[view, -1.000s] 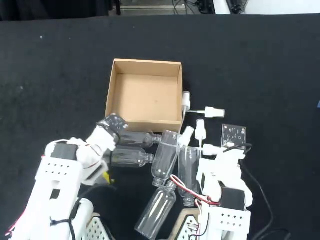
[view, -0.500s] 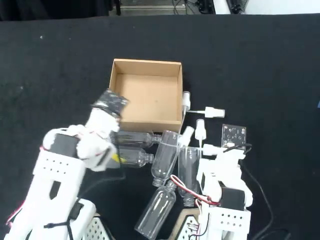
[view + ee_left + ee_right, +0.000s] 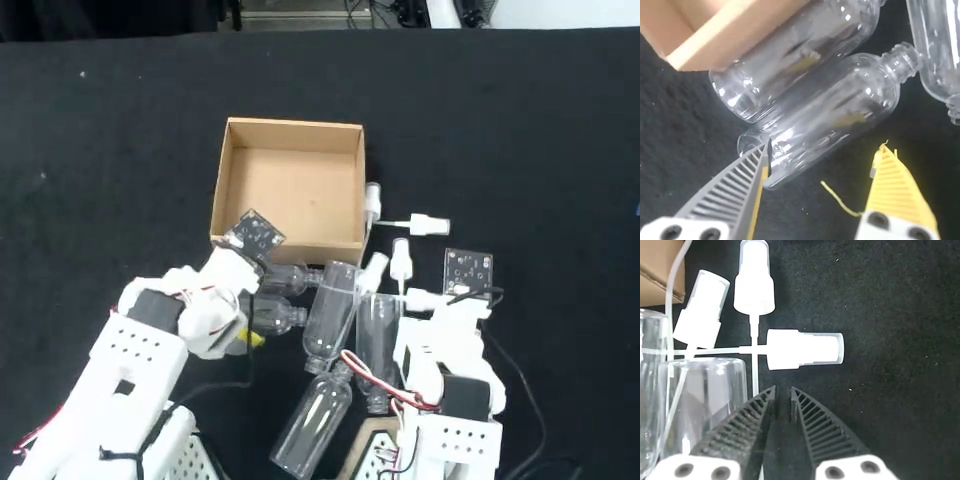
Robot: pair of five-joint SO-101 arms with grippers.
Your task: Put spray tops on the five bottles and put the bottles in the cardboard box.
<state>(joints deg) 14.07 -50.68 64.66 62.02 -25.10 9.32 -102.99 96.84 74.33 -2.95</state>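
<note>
left arm (image 3: 200, 308) is covering the base ends of both bottles (image 3: 283, 281) lying along the cardboard box's (image 3: 290, 246) near wall

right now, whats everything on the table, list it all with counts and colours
cardboard box: one, brown, open top, middle of the table
bottles: five, clear, lying in a cluster between the box and the arms
spray tops: five, white, loose on the table off the box's near right corner
table: one, black cover
left gripper: one, grey and yellow fingers, open at the base end of one bottle
right gripper: one, black fingers, shut, just short of the spray tops
</note>
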